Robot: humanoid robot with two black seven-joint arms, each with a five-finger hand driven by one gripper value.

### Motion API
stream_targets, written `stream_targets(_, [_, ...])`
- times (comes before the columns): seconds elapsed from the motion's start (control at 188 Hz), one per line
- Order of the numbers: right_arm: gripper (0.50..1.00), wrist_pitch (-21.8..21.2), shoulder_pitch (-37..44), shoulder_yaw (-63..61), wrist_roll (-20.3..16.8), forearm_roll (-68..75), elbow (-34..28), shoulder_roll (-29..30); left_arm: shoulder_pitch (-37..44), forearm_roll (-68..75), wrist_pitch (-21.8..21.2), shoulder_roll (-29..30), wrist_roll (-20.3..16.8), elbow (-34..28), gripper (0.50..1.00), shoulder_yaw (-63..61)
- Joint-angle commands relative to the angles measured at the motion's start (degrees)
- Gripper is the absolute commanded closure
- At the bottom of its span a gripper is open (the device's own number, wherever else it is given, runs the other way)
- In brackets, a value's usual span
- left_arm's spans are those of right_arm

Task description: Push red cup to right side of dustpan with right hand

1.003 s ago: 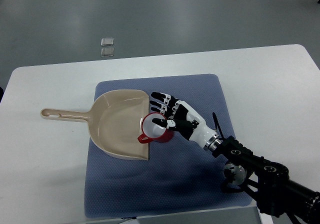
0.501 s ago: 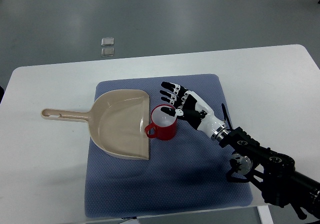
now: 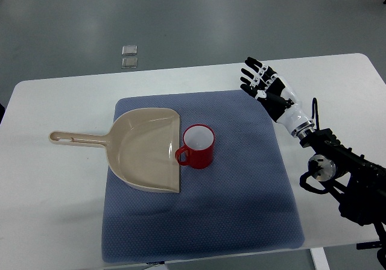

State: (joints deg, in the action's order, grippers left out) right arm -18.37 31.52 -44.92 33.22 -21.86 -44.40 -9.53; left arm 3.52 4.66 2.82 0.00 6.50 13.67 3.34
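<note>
Top view
Cup: one red cup (image 3: 198, 146) stands upright on the blue mat (image 3: 241, 210), mouth up, its handle at 9 o'clock touching the dustpan's open edge.
Dustpan: one beige dustpan (image 3: 142, 149), long axis from 9 to 3 o'clock, handle toward 9, open edge toward 3. The cup sits just beside that edge, on its right side.
Right hand: the right hand (image 3: 265, 84) hovers near the mat's far right corner, fingers spread and holding nothing, fingertips aimed toward 11 o'clock.
Key relation: from the hand, the cup lies toward 8 o'clock, well apart, with bare mat between them. This hand is the only one in sight, so it is the nearer one by default.
Left hand: not in view.
Task stage: judged from the layout, the cup already rests right of the dustpan and the push looks done.
Count: one cup, one dustpan, one mat, one table (image 3: 48, 222), one hand, and two small clear squares (image 3: 129, 55) on the floor at 11 o'clock.
</note>
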Motion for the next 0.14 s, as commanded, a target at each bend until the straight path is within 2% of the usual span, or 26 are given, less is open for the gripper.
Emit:
stream_targets(0.0, [0.568, 0.00, 0.21, 0.01, 0.00, 2.44, 0.10, -0.05, 0.00, 0.00, -0.09, 0.00, 0.00, 0.30, 0.500, 0.00])
stream_targets(0.139, [0.568, 0.88, 0.38, 0.01, 0.00, 2.08, 0.36, -0.05, 0.00, 0.00, -0.09, 0.00, 0.00, 0.22, 0.500, 0.00])
